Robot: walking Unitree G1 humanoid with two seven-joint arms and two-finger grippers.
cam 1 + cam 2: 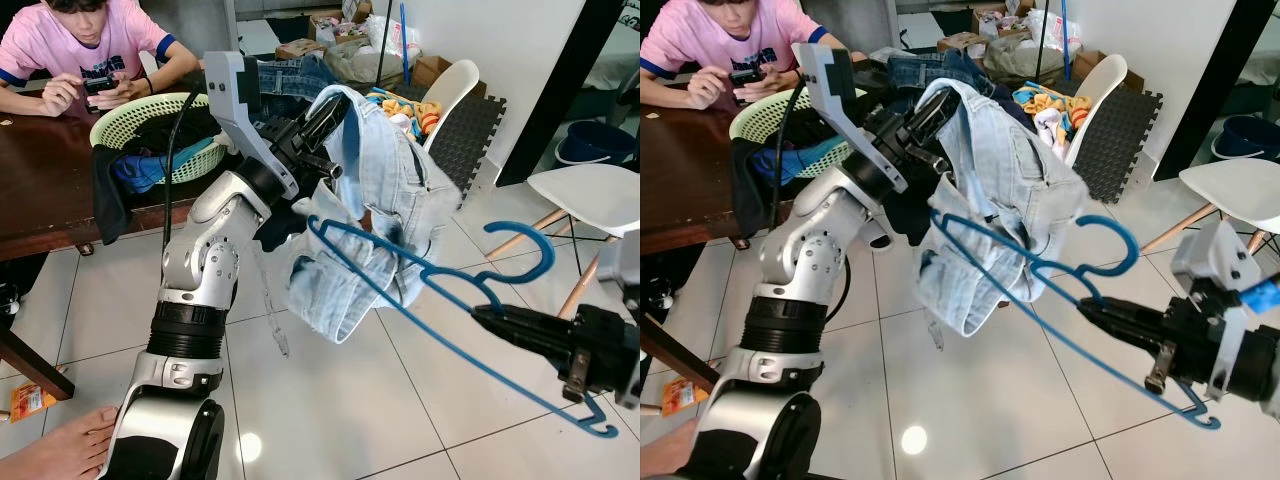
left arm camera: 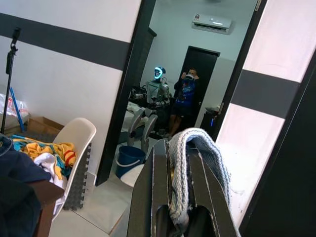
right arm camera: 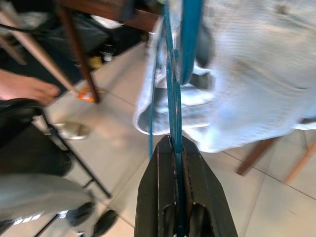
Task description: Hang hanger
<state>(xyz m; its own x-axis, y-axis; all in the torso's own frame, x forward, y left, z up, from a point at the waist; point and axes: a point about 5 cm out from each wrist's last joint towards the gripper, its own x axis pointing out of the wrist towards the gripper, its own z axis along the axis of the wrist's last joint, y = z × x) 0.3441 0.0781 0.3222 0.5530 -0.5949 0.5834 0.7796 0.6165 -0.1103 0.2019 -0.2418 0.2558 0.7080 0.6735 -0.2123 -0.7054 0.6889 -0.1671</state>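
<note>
The left gripper (image 1: 330, 112) is raised in the middle of the scene, its black fingers (image 2: 160, 197) clamped on the waistband of a pair of pale blue denim shorts (image 1: 385, 220), which hang from it above the white tiled floor (image 1: 330, 400). The right gripper (image 1: 480, 315) reaches in from the right, its fingers (image 3: 160, 197) pressed together on the wire of a blue plastic hanger (image 1: 470, 285). The hanger lies tilted in the air between the two grippers; its far left end is in front of the lower part of the shorts, and its hook curls up just above the right gripper. Behind the left arm, on the far left, a dark wooden surface (image 1: 40, 190) carries a pale green plastic laundry basket (image 1: 160, 135) with dark and blue clothes in it. A person in a pink shirt (image 1: 85, 45) sits at the far side of that surface holding a phone. A white chair (image 1: 585, 195) stands to the right, and another white chair (image 1: 450, 90) with colourful clothes piled on it stands farther back.
</note>
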